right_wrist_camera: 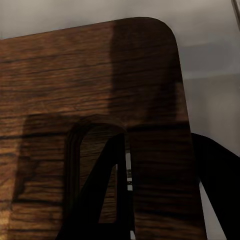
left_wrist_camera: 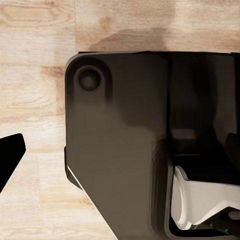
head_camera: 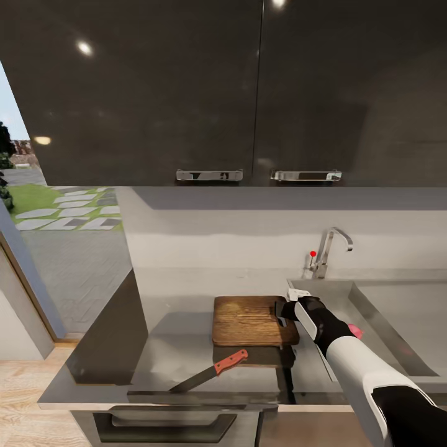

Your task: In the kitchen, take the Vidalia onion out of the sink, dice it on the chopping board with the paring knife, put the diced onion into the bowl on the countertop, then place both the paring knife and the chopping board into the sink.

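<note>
We have our right gripper (head_camera: 280,308) at the edge of the chopping board (head_camera: 251,320) that faces the sink (head_camera: 397,323). In the right wrist view one dark finger (right_wrist_camera: 107,195) passes through the handle slot of the board, and the other lies outside the near edge, so the strip of wood stands between them. We judge the fingers closed on this strip, though where they touch the wood is partly in shadow.

The board is held up off the countertop (head_camera: 174,310), and its body stretches away from the gripper, on the side far from the sink. The basin is just behind the gripper, on the wrist side. So the coming move, as we judge it, is a pull back toward the arm, not a push.

The paring knife (head_camera: 211,371) lies apart from the gripper, beyond the board's front edge, closer to the robot. Its long axis runs slantwise, with the red handle toward the gripper and the blade pointing away. The right arm is clearly the nearer one for it.

The left wrist view looks at the wooden floor (left_wrist_camera: 35,75) and a dark part of the robot; about the left gripper we cannot tell if it is apart or together.

We cannot make out the onion or the bowl.
</note>
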{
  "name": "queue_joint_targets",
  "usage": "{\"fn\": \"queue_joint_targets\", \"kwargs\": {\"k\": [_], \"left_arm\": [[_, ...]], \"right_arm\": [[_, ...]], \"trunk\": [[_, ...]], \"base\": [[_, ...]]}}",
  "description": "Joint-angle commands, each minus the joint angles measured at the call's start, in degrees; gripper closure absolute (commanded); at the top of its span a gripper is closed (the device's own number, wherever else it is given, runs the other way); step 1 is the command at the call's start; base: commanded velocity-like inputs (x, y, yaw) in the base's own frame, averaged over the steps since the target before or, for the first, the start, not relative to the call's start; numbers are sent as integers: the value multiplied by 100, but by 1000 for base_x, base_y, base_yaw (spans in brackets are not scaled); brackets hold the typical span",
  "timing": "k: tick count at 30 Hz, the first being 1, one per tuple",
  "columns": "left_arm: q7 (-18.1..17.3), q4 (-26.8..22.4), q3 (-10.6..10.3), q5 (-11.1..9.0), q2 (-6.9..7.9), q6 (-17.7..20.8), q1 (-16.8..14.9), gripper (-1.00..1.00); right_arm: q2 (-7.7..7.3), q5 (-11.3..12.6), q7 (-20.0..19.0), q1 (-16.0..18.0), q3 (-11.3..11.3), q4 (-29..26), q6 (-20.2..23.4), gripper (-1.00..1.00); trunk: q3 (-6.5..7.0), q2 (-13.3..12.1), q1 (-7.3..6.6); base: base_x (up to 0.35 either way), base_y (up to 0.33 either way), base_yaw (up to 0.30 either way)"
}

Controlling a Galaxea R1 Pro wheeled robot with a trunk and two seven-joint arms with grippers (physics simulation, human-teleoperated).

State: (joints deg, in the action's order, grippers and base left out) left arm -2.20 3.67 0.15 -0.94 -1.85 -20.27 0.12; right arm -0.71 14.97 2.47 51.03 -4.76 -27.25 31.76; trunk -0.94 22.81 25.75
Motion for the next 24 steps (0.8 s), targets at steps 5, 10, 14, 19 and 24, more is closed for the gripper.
{"fn": "queue_joint_targets", "kwargs": {"k": [5,10,14,19,24], "left_arm": [[-17,12,3,-12,1,-30,-4,-100],[-17,11,3,-12,1,-30,-4,-100],[-17,16,3,-12,1,-30,-3,-100],[-17,15,3,-12,4,-30,-4,-100],[-17,18,3,-12,4,-30,-3,-100]], "right_arm": [[-8,49,25,3,-43,-8,23,100],[0,56,33,3,-43,-8,28,100],[7,58,42,3,-43,-8,45,100],[9,58,43,3,-43,-8,49,100],[9,58,43,3,-43,-8,56,100]], "trunk": [[-10,11,3],[-10,11,3],[-10,11,3],[-10,11,3],[-10,11,3]], "base": [[0,0,0],[1,0,0],[151,0,0],[101,0,0],[14,0,0]]}}
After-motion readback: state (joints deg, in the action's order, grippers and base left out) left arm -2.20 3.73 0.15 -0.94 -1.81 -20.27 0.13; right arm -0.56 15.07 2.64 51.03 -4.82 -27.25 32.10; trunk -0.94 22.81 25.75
